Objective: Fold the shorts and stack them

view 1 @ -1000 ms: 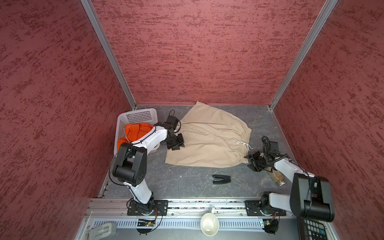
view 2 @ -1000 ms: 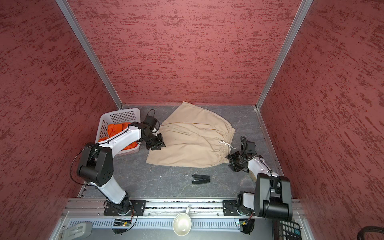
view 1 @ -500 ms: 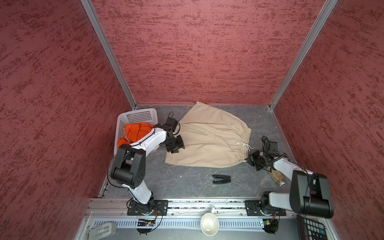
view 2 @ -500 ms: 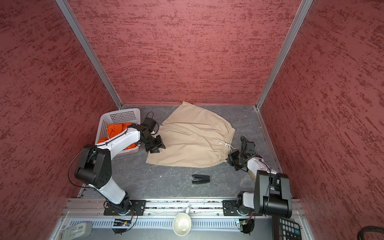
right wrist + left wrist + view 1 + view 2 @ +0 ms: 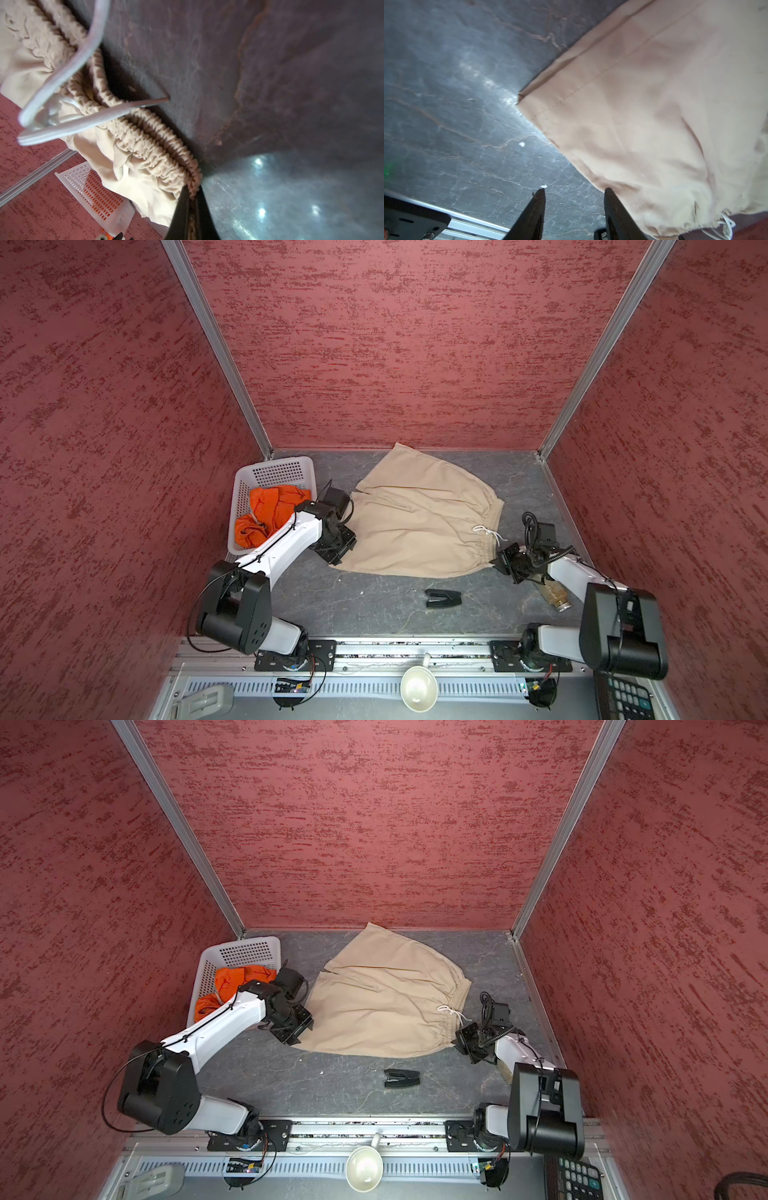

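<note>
The beige shorts (image 5: pixel 419 526) are spread flat on the grey desk (image 5: pixel 374 614), roughly in the middle. Their gathered waistband (image 5: pixel 492 522) is turned to the right and the leg hems to the left, and one far corner reaches the foot of the far wall. A white drawstring (image 5: pixel 489 532) is seen trailing off the waistband onto the desk. The orange shorts (image 5: pixel 270 510) are bunched inside the white perforated basket (image 5: pixel 286 472), which is set at the far left, beside the left wall.

The right gripper (image 5: pixel 192 190) is closed on the near end of the waistband, with the elastic pinched between its black fingers (image 5: pixel 180 212) low over the desk. The left gripper (image 5: pixel 574 194) is held open at the near left corner of the beige shorts. Nothing is caught between its jaws. One finger (image 5: pixel 614 212) is seen right at the cloth's near edge, though contact cannot be confirmed.

A small black forked piece (image 5: pixel 442 598) is left on the desk on the near side of the beige shorts, apart from them. A pale cup (image 5: pixel 417 689) and a calculator (image 5: pixel 623 695) are seen beyond the desk's near edge.
</note>
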### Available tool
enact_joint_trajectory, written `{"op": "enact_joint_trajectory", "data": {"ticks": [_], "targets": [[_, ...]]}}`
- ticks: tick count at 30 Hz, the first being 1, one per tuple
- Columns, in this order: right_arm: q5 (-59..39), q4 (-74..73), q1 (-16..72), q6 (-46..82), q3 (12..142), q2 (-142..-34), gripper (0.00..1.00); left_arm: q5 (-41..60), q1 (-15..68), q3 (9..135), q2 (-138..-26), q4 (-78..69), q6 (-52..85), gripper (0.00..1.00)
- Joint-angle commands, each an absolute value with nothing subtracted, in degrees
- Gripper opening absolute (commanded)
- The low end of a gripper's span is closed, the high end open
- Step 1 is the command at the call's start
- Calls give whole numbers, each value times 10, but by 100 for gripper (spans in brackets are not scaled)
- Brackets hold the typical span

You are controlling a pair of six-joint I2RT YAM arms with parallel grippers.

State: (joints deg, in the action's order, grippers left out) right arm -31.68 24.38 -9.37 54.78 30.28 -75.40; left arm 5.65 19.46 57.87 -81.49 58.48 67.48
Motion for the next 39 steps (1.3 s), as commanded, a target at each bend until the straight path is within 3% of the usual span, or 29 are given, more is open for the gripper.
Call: {"op": "enact_joint_trajectory", "data": {"ticks": [1, 12, 34, 39], "targets": [[-307, 271, -92, 524, 328, -762, 5, -28, 199, 547, -779, 586, 768, 48], [-313, 255, -92, 529, 315, -754, 5, -68, 202, 453, -764, 492, 806, 46], [-315, 266, -92, 530, 298, -728, 5, -71, 201, 433, -848, 408, 787, 37], [-313, 272, -93, 529, 298, -721, 5, -79, 202, 428, -847, 417, 782, 21]]}}
